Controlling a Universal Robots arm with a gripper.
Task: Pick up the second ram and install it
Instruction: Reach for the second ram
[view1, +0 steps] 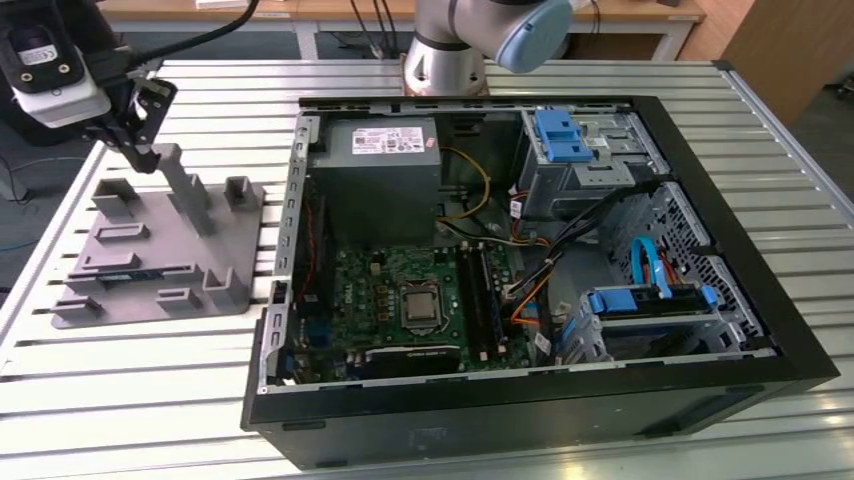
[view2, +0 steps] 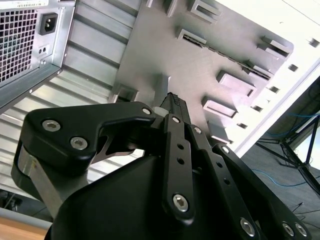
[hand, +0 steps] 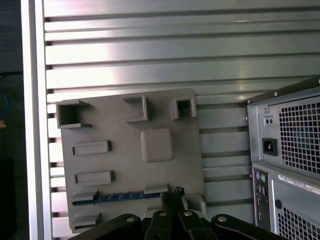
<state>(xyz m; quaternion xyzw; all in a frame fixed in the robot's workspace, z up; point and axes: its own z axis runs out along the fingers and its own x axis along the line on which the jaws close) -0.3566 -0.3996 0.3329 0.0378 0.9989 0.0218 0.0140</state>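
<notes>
Nearest, open black computer case (view1: 534, 420): lay on its side on the slatted metal table (view1: 134, 400), probably so the green motherboard (view1: 387, 270) faced up for fitting; its rear panel faced the exterior view's left.
Beside it, grey moulded holder plate (view1: 234, 240): sat just left of the case in the exterior view, its slots likely meant to keep parts upright for grasping.
Slotted in it, the second ram (hand: 120, 196), a thin dark blue-green stick: stood on edge in the plate's near part, not yet lifted. Its long axis ran left to right in the exterior view, one end pointing at the case.
Farther, black gripper (hand: 172, 194): hung above the plate, apart from the stick, its fingers drawn close together with nothing between them.
</notes>
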